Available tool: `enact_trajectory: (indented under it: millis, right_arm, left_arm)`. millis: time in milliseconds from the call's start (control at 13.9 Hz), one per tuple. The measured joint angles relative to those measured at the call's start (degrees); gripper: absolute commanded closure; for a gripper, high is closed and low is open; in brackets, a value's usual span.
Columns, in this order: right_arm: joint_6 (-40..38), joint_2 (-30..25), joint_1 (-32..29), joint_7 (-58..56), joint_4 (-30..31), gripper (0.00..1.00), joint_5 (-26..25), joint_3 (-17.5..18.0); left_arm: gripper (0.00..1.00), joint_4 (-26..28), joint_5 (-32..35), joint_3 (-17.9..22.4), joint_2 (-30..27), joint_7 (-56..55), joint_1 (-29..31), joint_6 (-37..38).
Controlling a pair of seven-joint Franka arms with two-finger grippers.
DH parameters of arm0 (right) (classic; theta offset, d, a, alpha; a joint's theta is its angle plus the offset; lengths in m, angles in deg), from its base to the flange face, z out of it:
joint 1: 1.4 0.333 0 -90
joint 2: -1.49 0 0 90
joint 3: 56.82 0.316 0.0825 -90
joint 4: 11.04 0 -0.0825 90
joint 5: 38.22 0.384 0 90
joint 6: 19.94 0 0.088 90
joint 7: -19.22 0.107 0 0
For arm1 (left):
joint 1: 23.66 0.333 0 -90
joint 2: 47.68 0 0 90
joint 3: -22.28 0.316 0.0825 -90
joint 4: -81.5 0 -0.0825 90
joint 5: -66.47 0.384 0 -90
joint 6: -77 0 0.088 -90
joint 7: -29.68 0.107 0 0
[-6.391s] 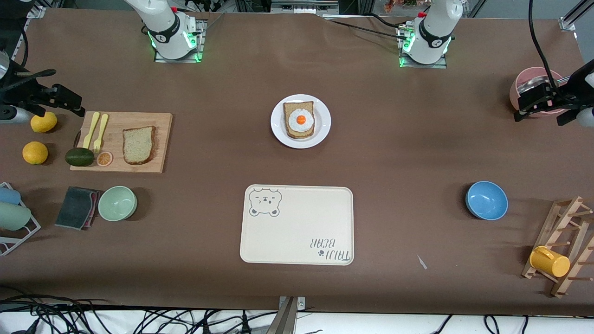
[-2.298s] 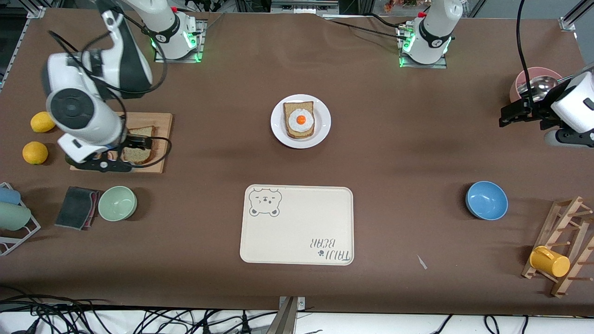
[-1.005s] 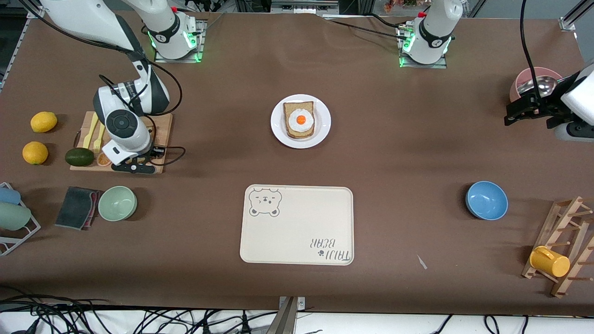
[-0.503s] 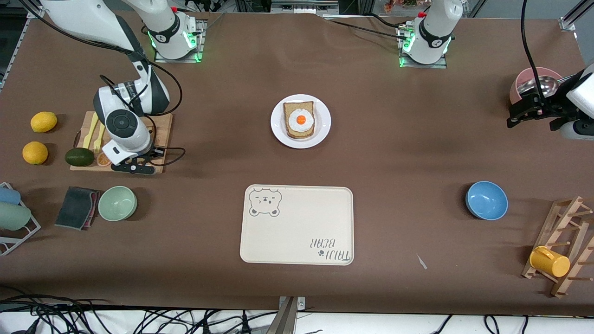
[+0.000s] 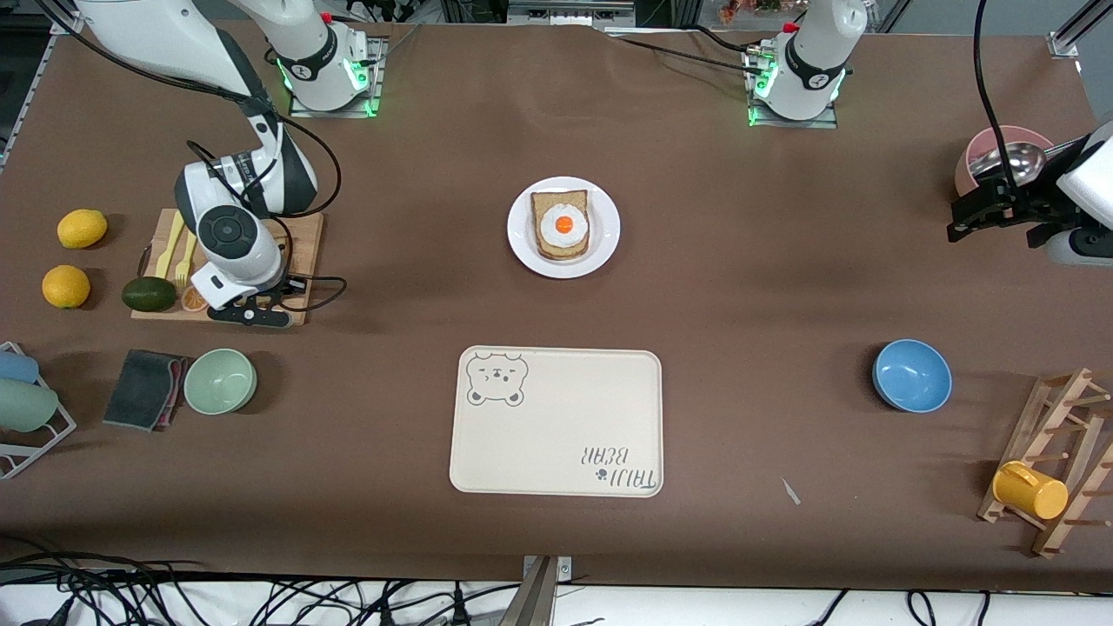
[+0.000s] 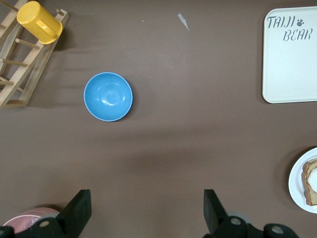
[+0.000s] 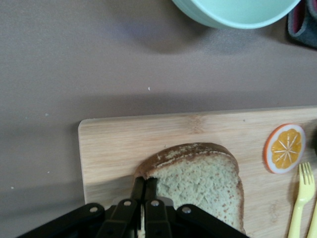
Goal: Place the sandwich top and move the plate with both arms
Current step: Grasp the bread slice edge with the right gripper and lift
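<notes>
The sandwich top (image 7: 198, 183), a speckled brown slice, lies flat on the wooden cutting board (image 7: 114, 144) at the right arm's end of the table. My right gripper (image 7: 144, 181) is down on the board (image 5: 304, 230), its fingers pressed together on the slice's crust edge. In the front view the right wrist hides the slice. The white plate (image 5: 604, 248) stands mid-table and carries a bread slice with a fried egg (image 5: 561, 224). My left gripper (image 6: 147, 208) hangs open and empty over bare table beside the pink bowl (image 5: 983, 156).
The cream bear tray (image 5: 556, 422) lies nearer the camera than the plate. A blue bowl (image 5: 911, 376) and a mug rack (image 5: 1048, 461) sit toward the left arm's end. A green bowl (image 5: 219, 381), grey cloth (image 5: 143, 387) and lemons surround the board; the avocado and yellow cutlery lie on it.
My right gripper's fingers have closed onto the slice's crust after the arm came down to the board. The left gripper has shifted slightly near the pink bowl.
</notes>
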Motion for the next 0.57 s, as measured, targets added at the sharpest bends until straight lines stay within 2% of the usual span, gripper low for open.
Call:
enact_trajectory:
  millis: [359, 574]
  right_arm:
    - [-1.2, 0.0, 0.0, 0.0, -1.2, 1.0, 0.0, 0.0]
    - [-10.1, 0.0, 0.0, 0.0, -6.6, 1.0, 0.0, 1.3]
  left_arm:
    - [0.0, 0.8, 0.0, -0.3, 0.0, 0.0, 0.0, -0.9]
    - [0.0, 2.2, 0.0, -0.5, 0.0, 0.0, 0.0, -2.1]
